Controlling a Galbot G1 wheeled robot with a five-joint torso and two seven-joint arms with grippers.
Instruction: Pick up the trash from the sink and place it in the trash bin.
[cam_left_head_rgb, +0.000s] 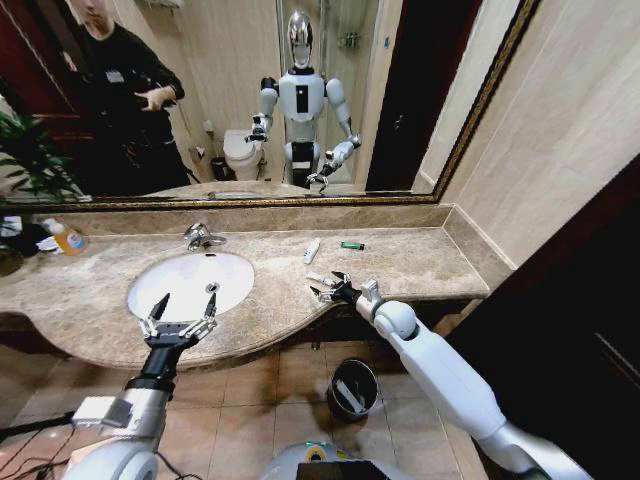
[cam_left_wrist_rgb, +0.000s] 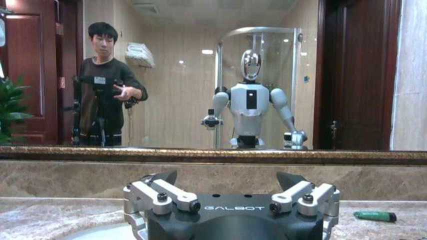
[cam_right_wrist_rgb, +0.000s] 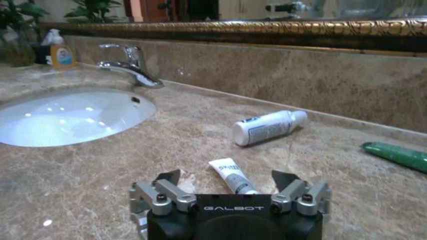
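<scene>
- Head view: the right gripper (cam_left_head_rgb: 325, 287) is hovering low over the marble tabletop (cam_left_head_rgb: 420, 262) to the right of the sink (cam_left_head_rgb: 190, 283), its fingers spread around a small white tube (cam_left_head_rgb: 318, 279) but not yet closed on it. A white bottle-shaped piece (cam_left_head_rgb: 312, 250) and a green piece (cam_left_head_rgb: 352, 245) are lying farther back near the wall. The left gripper (cam_left_head_rgb: 180, 318) is waiting released at the basin's front edge. The trash bin (cam_left_head_rgb: 353, 388) is standing on the floor below, with something pale already inside, so I judge the task partly done, with three pieces left.
- Left wrist view: the left gripper (cam_left_wrist_rgb: 227, 192) is holding nothing, jaws apart; the green piece (cam_left_wrist_rgb: 375, 216) is lying on the marble.
- Right wrist view: the right gripper (cam_right_wrist_rgb: 230, 192) is straddling the flattened white tube (cam_right_wrist_rgb: 231, 175), printed and crimped at its far end. Beyond it the white bottle-shaped piece (cam_right_wrist_rgb: 269, 127) is lying on its side, and the green piece (cam_right_wrist_rgb: 397, 155) is well apart.
</scene>
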